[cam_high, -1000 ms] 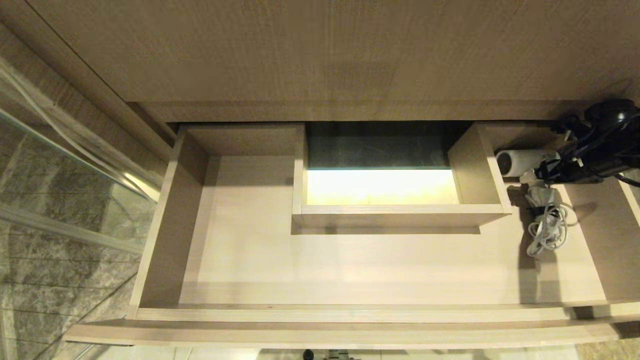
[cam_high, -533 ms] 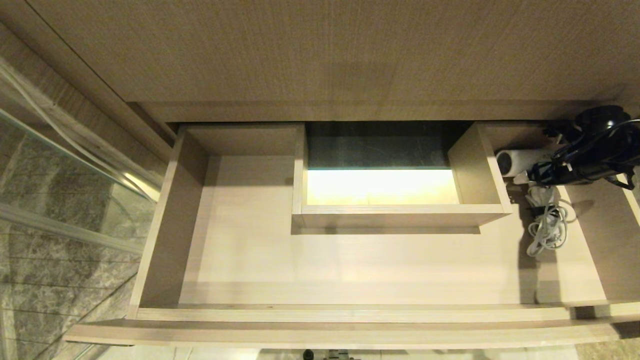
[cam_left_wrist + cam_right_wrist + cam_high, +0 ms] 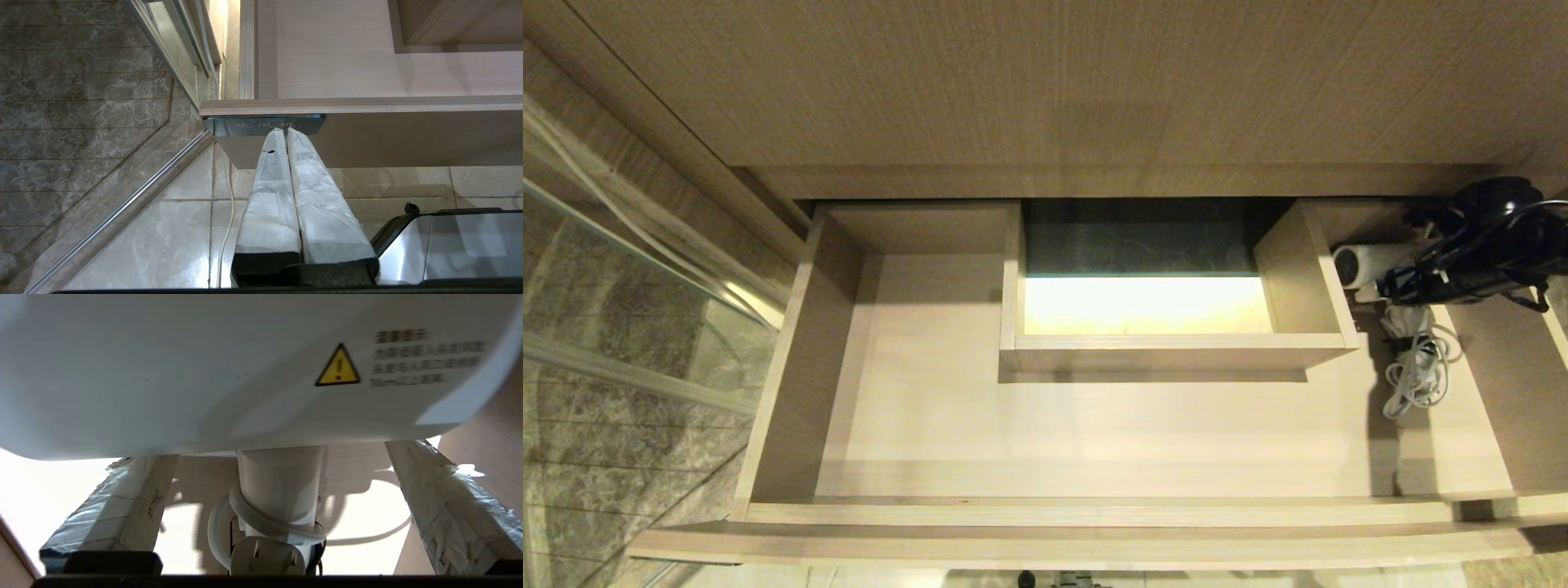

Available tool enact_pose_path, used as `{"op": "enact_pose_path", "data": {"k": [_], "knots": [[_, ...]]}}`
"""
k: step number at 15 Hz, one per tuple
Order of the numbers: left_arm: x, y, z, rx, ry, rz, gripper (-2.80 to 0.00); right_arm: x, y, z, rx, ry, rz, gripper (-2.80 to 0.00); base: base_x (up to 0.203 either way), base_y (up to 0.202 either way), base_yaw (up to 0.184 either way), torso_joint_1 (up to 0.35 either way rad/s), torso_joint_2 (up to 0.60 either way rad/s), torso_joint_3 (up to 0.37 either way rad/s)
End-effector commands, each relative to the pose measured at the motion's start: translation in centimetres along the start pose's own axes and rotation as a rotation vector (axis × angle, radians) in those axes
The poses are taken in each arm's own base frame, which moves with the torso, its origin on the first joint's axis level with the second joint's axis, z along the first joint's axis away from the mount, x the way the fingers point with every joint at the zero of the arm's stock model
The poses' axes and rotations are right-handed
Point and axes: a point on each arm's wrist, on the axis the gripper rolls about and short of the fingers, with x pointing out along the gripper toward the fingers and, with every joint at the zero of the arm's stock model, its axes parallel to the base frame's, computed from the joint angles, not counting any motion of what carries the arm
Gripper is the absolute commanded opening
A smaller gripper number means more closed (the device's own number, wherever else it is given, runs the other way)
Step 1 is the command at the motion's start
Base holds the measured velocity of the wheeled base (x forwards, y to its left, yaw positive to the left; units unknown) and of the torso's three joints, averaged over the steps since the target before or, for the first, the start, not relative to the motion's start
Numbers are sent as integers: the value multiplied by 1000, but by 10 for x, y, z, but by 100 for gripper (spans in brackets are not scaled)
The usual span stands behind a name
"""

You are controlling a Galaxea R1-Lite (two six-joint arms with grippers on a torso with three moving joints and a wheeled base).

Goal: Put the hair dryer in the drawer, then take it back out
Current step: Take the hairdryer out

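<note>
the hair dryer (image 3: 1372, 263) lies in the drawer's (image 3: 1094, 510) right rear corner, barrel crosswise, grille facing left. the right gripper (image 3: 282, 486) straddles it from the right, fingers (image 3: 449, 510) spread wide, not gripping. the left gripper (image 3: 286, 132), fingers pressed together, sits parked below the drawer front.

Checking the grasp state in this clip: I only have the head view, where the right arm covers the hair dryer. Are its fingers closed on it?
Observer: No. The right gripper's fingers stand wide apart, clear of the hair dryer's handle on both sides.
Operator: And the cord?
Observer: The cord is wound round that handle, with the plug at its end.
Operator: Left arm?
Observer: The left gripper is shut, parked by the drawer front.
</note>
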Motion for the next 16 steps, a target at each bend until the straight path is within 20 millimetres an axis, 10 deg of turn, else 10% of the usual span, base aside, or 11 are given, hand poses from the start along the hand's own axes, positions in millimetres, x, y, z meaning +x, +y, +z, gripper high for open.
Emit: {"op": "enact_pose_path", "data": {"k": [1,10,11,16], "knots": [[0,0,0,0,-1,1,-280,4,0,-2,-2,5,3,0,0,0,0,0,0,0],[0,0,0,0,-1,0,-280,9,9,-2,8,-1,17,0,0,0,0,0,0,0],[0,0,0,0,0,-1,-280,8,9,-2,8,-2,24,-280,0,0,0,0,0,0],[0,0,0,0,-1,1,-280,6,12,-2,5,7,40,-280,0,0,0,0,0,0]]}}
